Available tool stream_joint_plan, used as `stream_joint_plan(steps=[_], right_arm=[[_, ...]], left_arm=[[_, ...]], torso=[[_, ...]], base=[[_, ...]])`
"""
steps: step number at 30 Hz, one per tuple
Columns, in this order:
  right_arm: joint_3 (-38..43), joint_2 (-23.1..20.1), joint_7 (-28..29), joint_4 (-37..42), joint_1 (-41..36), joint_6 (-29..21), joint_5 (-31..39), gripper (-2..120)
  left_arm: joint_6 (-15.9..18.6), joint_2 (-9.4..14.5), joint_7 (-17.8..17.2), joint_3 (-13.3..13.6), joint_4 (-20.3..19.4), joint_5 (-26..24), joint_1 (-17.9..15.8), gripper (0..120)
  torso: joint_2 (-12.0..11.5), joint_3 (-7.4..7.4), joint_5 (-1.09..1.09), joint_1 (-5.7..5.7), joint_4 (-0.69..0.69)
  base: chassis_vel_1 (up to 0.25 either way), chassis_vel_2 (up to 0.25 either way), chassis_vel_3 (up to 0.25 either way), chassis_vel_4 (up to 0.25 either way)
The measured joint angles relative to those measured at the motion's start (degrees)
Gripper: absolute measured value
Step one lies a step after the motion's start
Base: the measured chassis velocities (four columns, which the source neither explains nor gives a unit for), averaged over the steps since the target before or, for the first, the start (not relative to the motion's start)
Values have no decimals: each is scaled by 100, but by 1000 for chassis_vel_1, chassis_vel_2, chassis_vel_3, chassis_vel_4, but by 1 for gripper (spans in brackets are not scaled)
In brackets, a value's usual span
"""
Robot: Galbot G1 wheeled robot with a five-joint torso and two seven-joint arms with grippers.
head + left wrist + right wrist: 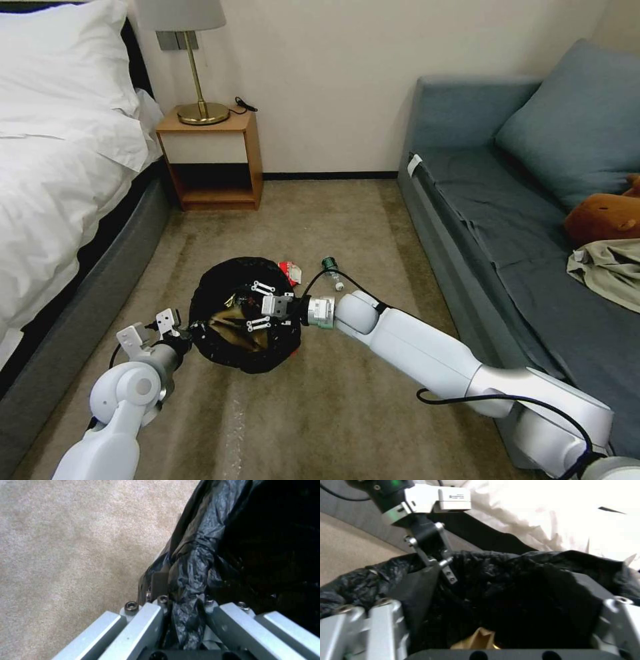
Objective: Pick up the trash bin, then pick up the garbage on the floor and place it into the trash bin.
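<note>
bin (243,313) on the carpet (347,220) between bed (60,193) and sofa (507,220), black bag draped over the rim, mouth facing up toward the head camera. left gripper (190,328) at the bin's left rim, fingers pinched narrow on rim and bag; from the left wrist, a twisted fold of bag (190,585) clamped between the two fingers (140,627), carpet off to the side. same gripper (441,563) seen from the right wrist at the far rim, one finger inside the bag, one outside.

right gripper (257,307) over the bin's mouth, arm reaching in from the robot's right, fingers spread wide with nothing between them. from the right wrist, fingers (383,620) wide apart at the frame edges, bag interior (520,600) dark between them.

tan paper (230,327) inside the bin, low against the bag; a tan scrap (480,640) at the bottom of the bag in the right wrist view as well. whether more than one piece lies in there, cannot tell.

red-and-white wrapper (290,270) on the carpet just beyond the bin's far rim, partly hidden by it. bottle (332,271) with white cap lying on the carpet just right of that wrapper, near the right arm's cable, apart from the bin.

nightstand (210,157) with a brass lamp (200,100) against the far wall, well beyond the bin. brown plush (603,213) and a crumpled cloth (610,270) on the sofa.
</note>
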Motion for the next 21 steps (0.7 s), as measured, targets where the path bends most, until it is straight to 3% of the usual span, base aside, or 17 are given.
stream_joint_plan(steps=[3,9,13,17,19,21], right_arm=[[129,-51,50,134,-14,1,65,98],[666,-432,623,1021,-75,-209,254,100],[1444,-1084,1658,1771,-203,-1055,299,100],[2045,-1318,2275,2064,-466,-1548,404,100],[2626,-1518,2909,2508,-865,-2159,709,100],[2953,-1588,3106,2759,-1134,-2420,762,100]], left_arm=[[-22,-11,-19,-13,21,6,-13,0],[-94,-42,-3,-102,62,154,-51,0],[-316,-80,262,-368,62,675,-45,0],[-387,-96,358,-561,-6,839,30,0],[-436,-103,440,-721,-62,958,101,0],[-443,-112,458,-768,-88,978,129,0]], torso=[[0,0,0,0,0],[0,0,0,0,1],[0,0,0,0,-3],[0,0,0,0,-2],[0,0,2,0,0],[0,0,1,0,0]], base=[[0,0,0,0],[0,0,0,0],[0,0,0,0],[0,0,0,0],[0,0,0,0],[0,0,0,0]])
